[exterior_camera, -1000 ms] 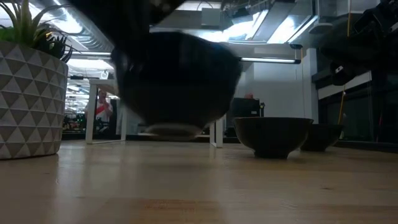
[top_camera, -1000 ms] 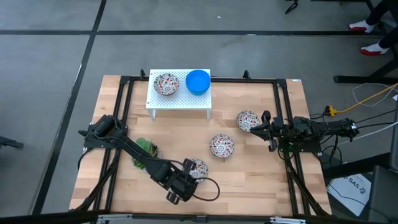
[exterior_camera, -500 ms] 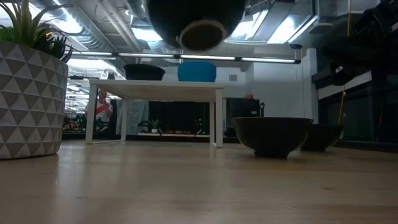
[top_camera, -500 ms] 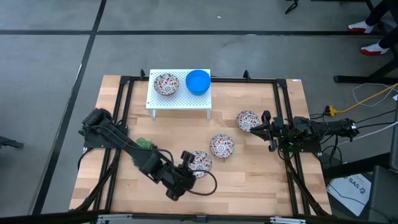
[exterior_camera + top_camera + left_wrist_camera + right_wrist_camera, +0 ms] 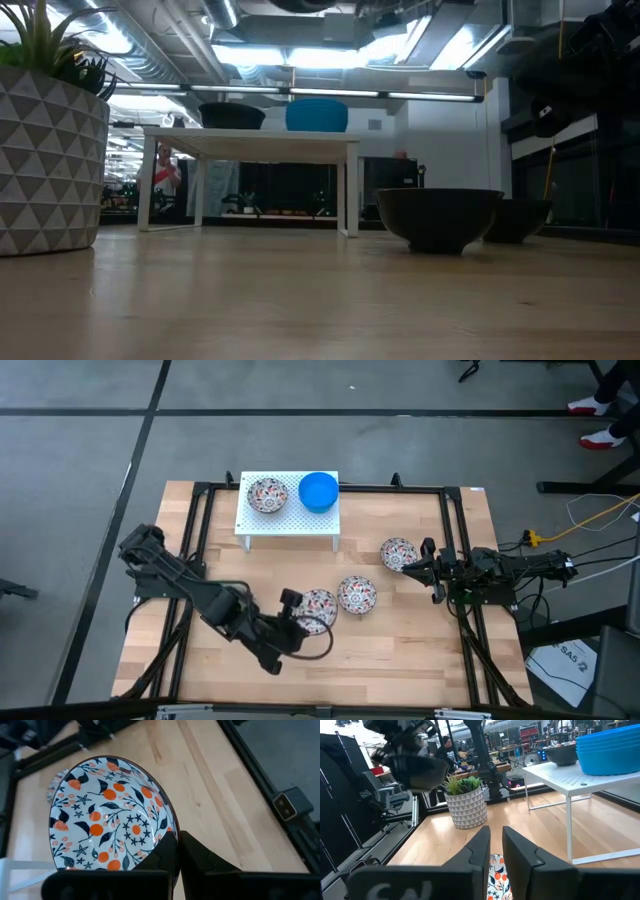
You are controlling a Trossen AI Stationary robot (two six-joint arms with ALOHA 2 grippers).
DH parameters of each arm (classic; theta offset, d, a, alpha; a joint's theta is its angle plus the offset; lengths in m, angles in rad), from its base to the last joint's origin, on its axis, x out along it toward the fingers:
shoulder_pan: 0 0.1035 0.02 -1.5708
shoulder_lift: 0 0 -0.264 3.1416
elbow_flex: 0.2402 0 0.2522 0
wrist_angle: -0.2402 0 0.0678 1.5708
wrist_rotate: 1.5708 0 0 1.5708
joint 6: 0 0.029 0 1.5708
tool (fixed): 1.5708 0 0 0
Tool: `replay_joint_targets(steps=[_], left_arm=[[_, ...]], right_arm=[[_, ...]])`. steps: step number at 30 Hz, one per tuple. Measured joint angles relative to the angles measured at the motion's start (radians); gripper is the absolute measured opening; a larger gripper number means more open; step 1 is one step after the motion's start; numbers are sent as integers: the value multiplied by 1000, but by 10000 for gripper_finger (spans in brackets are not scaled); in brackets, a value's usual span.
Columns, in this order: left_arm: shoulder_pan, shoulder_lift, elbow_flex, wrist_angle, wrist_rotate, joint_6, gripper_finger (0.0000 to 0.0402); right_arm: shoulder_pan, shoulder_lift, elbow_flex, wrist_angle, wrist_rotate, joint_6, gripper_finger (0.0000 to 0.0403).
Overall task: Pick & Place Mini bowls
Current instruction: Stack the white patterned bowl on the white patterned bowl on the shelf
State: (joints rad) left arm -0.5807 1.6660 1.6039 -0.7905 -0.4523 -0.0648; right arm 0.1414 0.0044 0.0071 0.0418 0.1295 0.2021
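My left gripper (image 5: 297,616) is shut on a white floral mini bowl (image 5: 318,608) near the table's middle front, raised above the wood; the right wrist view shows it aloft (image 5: 417,770). My right gripper (image 5: 424,560) sits at the table's right, part open above another floral bowl (image 5: 398,554) that stands on the table. A third floral bowl (image 5: 357,594) rests on its foot between them. A white perforated stand (image 5: 288,525) near the far edge carries a floral bowl (image 5: 266,494) and a blue bowl (image 5: 319,491). My left gripper pinches the bowl's rim (image 5: 169,832), one finger (image 5: 165,855) inside the bowl and the other (image 5: 202,860) outside. The bowl is lifted clear of the table and tilted. My right gripper has nothing between the two fingers, coming level from the table's right side. The bowl below it stands on the table (image 5: 398,554).
A potted succulent in a white patterned pot (image 5: 50,160) stands on the table's left part, mostly under my left arm in the high view. A black frame (image 5: 200,540) runs along the table's sides. Bare wood lies in front of the stand (image 5: 300,565).
My left gripper has lifted its floral bowl off the table, rising out of the top of the low view, and carried it toward the far edge, closer to the middle bowl. The right arm has kept still.
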Motion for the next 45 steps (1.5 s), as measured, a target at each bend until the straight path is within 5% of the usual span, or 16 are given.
replay_joint_targets(steps=[29, 45], left_arm=[[404, -106, 0, -82, -27, 118, 3], [515, -126, 0, -58, -101, 113, 3]], right_arm=[[0, 0, 0, 0, 0, 0, 52], [0, 0, 0, 0, 0, 1, 52]])
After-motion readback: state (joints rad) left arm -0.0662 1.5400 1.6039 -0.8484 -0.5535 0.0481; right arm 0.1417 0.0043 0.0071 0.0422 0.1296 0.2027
